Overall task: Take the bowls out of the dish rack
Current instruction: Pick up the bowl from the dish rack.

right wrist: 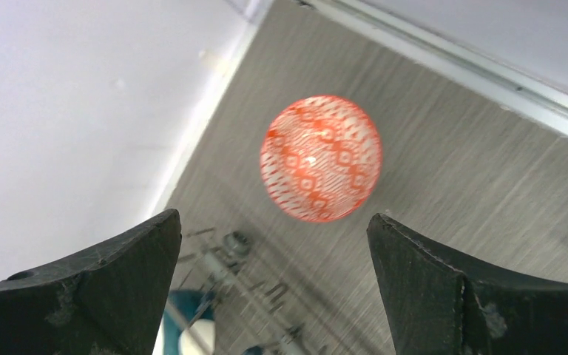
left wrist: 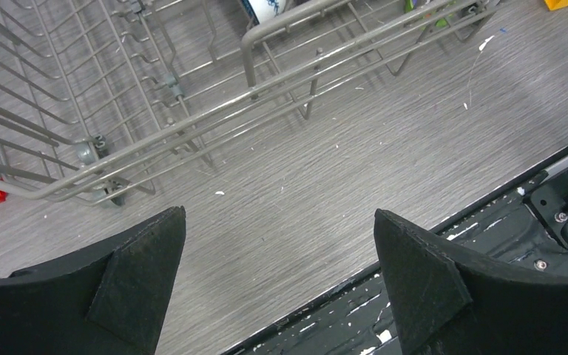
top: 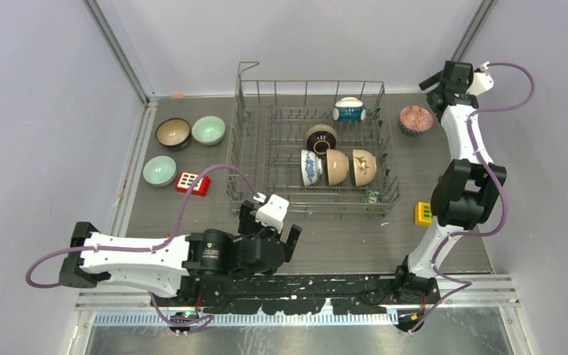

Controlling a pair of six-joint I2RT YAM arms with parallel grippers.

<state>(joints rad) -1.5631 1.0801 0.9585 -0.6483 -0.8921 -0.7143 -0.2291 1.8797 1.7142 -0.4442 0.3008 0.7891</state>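
The grey wire dish rack (top: 266, 194) stands mid-table and holds a teal-and-white bowl (top: 348, 109), a dark brown bowl (top: 321, 137), a blue-and-white bowl (top: 310, 167) and two cream bowls (top: 337, 167) (top: 364, 167). A red patterned bowl (top: 416, 119) sits on the table right of the rack; it also shows in the right wrist view (right wrist: 320, 158). A brown bowl (top: 172, 133) and two pale green bowls (top: 208, 130) (top: 160, 170) sit left of the rack. My left gripper (top: 272, 238) is open and empty in front of the rack (left wrist: 103, 148). My right gripper (right wrist: 274, 222) is open and empty, raised above the red bowl.
A red toy block (top: 192, 183) lies left of the rack. A yellow block (top: 423, 213) lies at the right, near the right arm. A small green figure (top: 373, 197) sits at the rack's front right corner. Walls close in the table on three sides.
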